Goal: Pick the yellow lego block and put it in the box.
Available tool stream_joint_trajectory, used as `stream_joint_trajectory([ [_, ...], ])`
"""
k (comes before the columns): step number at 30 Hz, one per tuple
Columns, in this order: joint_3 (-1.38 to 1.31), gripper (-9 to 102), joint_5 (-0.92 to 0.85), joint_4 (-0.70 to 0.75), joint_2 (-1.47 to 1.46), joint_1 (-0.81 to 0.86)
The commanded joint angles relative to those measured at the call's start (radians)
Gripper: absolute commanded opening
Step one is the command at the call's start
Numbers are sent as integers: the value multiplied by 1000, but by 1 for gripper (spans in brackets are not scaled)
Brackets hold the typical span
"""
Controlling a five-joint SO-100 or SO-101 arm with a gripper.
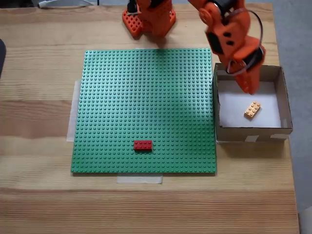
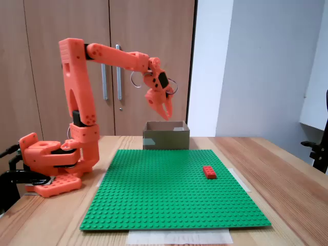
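Orange arm [image 2: 82,82] bolted near the far edge of the wooden surface [image 1: 39,117] in a fixed view, reaching out over the box [image 1: 286,100] at the right edge. Tool [image 1: 250,87] hanging above the box's far half, fingers pointing down into the opening, slightly parted and holding nothing. In a fixed view from the side, tool [image 2: 166,111] poised clear above the box [image 2: 165,137], its two tips visibly spread a little, no brick between them.

Yellow lego block [image 1: 252,109] lying flat on the white bottom of the box, studs up, turned at a slant, just below the tool's tip as seen from above and apart from it. Not touching any cardboard wall; nearer the box's near wall than its far one. Hidden behind the box wall in the side picture.

Green studded baseplate [image 1: 146,97] spread across the middle of the surface, its right edge just beside the box's left wall. Red brick [image 1: 143,145] sitting on the baseplate close to its near edge, well apart from both box and tool; in the side picture, red brick [image 2: 209,172] on the baseplate [image 2: 154,205] toward its right edge. Pale tape strips [image 1: 139,179] at the baseplate's near and left edges
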Motion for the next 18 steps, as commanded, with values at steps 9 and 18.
stream_joint_trajectory([
  [9, 160, -1, -63, 23, 407, 97],
  [18, 242, -1, -100, 77, 652, 339],
])
